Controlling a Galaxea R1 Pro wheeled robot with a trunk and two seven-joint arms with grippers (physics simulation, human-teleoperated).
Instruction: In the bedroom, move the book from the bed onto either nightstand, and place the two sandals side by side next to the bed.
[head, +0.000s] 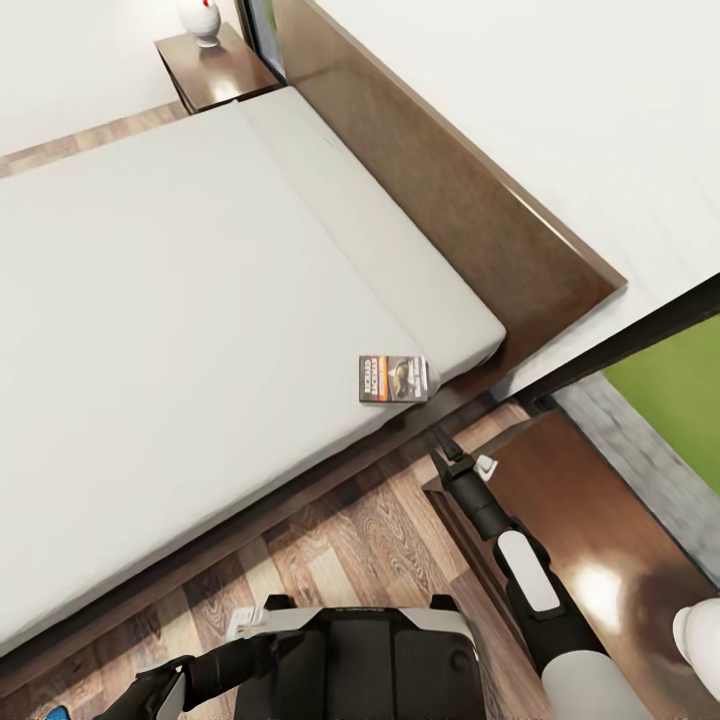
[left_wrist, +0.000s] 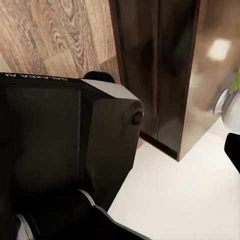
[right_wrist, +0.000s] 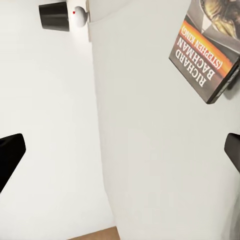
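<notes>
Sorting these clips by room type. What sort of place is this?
Most likely a bedroom: a large bed with a wooden headboard, a nightstand at its far corner, and a book on the mattress.

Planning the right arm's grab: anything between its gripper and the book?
Nothing visible. The book lies flat near the mattress corner; the right gripper hovers just off the bed edge, with only bare mattress and frame between.

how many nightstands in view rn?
2. One nightstand stands at the far end of the headboard, a white object on top. The other nightstand is beside the bed's near corner, under the right arm. More may sit out of frame.
</notes>
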